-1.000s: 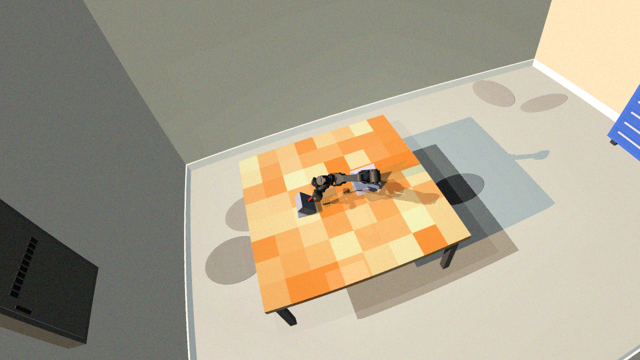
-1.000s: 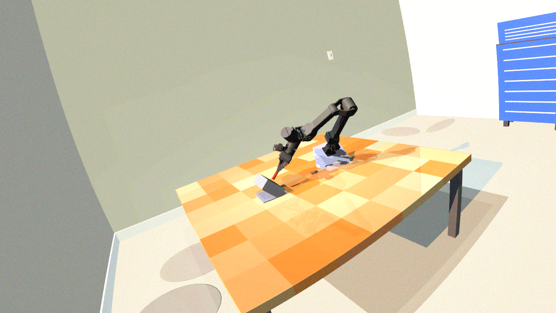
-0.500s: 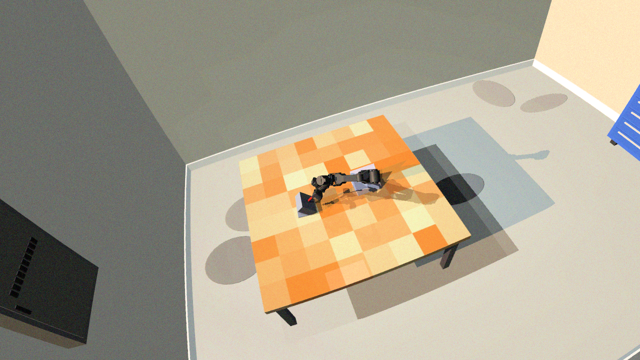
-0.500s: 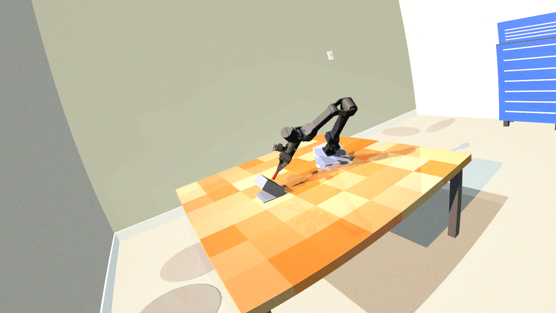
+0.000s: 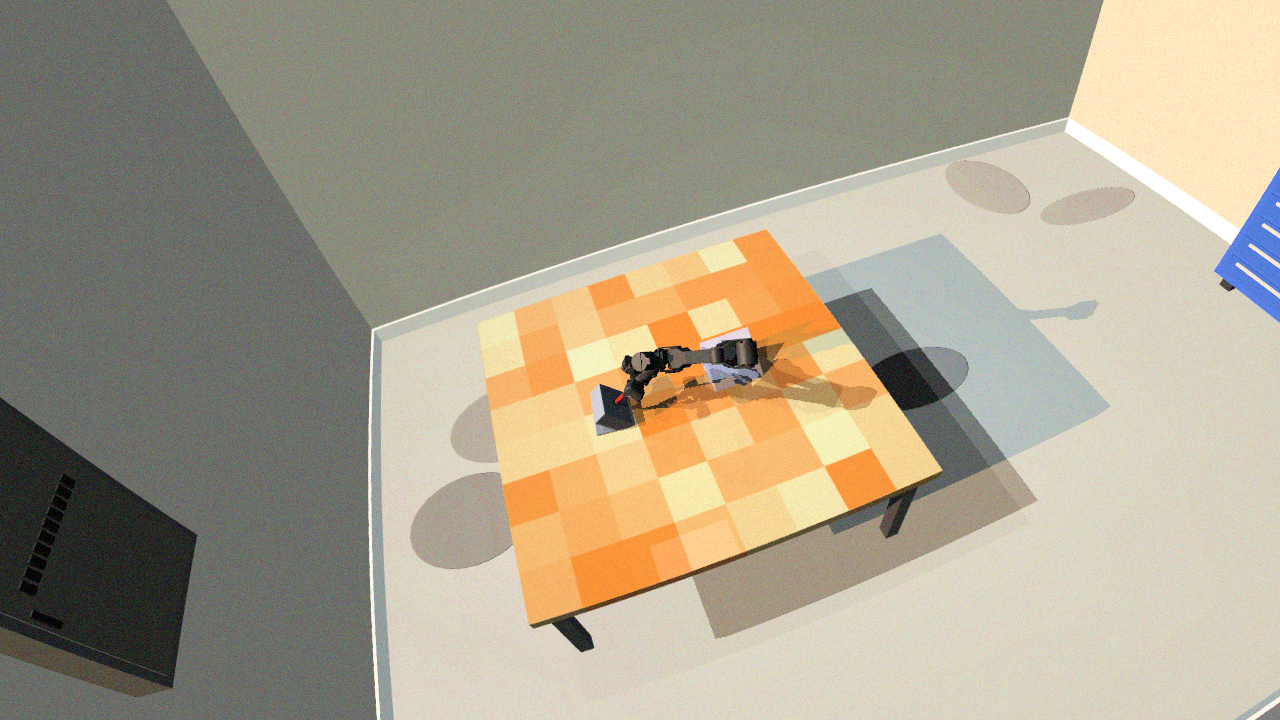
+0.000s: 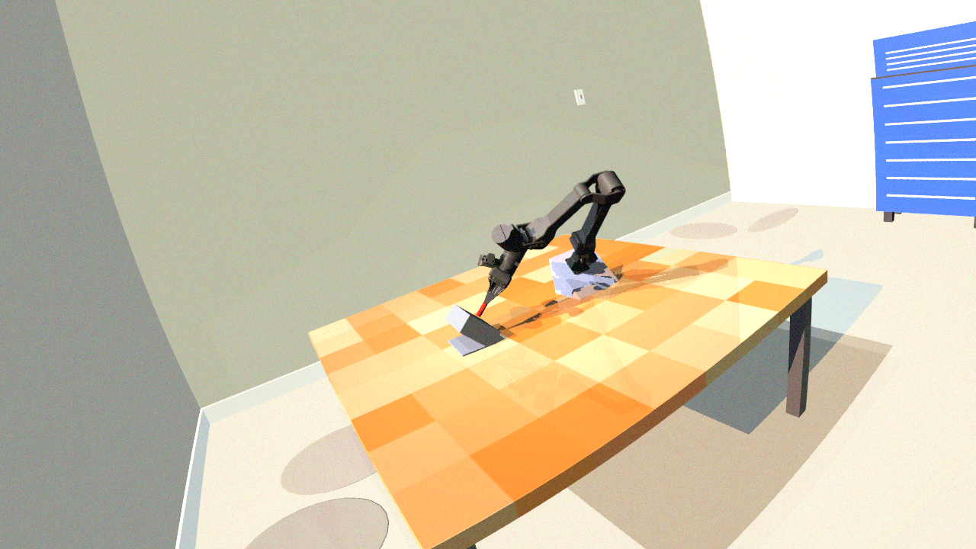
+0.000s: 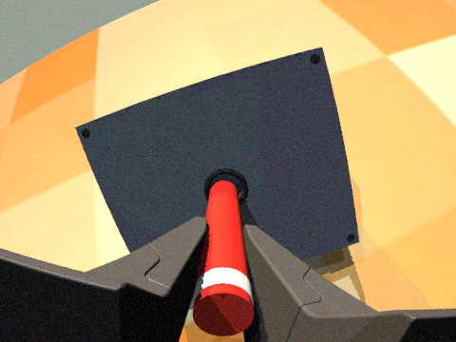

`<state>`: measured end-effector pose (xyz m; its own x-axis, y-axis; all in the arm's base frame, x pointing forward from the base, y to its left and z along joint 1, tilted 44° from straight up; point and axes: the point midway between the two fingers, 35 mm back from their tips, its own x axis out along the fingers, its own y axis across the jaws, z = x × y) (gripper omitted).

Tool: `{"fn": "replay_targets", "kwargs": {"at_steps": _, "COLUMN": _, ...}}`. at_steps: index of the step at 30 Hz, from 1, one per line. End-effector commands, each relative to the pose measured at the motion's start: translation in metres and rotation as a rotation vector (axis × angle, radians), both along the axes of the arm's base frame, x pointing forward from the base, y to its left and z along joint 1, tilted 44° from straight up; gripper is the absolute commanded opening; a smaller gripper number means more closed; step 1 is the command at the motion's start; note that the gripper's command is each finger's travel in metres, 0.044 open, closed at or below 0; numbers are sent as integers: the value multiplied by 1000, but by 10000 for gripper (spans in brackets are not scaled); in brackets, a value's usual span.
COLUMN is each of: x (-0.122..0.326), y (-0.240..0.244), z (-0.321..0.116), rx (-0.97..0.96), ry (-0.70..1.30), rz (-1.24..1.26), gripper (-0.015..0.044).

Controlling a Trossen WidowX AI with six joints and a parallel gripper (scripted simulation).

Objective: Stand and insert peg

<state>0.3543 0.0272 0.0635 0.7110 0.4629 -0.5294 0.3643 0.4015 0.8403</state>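
My gripper (image 7: pixel 223 233) (image 5: pixel 629 394) (image 6: pixel 493 292) is shut on the red peg (image 7: pixel 224 235) (image 6: pixel 483 306) (image 5: pixel 620 397). The peg's white band (image 7: pixel 226 281) is at the near end, behind the fingers. The plain end points into the round hole (image 7: pixel 237 180) in the dark sloped panel (image 7: pixel 165 146) (image 5: pixel 613 410) (image 6: pixel 475 327), and its tip sits inside the hole's rim. How deep it sits is hidden. The peg lines up with the hole's direction.
The panel stands on the checkered orange table (image 5: pixel 716 501) (image 6: pixel 579 382). The arm's base (image 5: pixel 729 358) (image 6: pixel 579 273) sits on a pale plate behind it. A dark cabinet (image 5: pixel 80 555) and a blue cabinet (image 6: pixel 928 130) stand off the table.
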Motion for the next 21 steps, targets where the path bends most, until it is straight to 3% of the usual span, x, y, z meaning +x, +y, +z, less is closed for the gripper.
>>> {"fn": "replay_targets", "kwargs": {"at_steps": 1, "x": 2, "y": 0, "z": -3, "rx": 0, "ry": 4, "rz": -5, "gripper": 0}}
{"fn": "replay_targets", "kwargs": {"at_steps": 21, "x": 11, "y": 6, "z": -10, "rx": 0, "ry": 4, "rz": -5, "gripper": 0}}
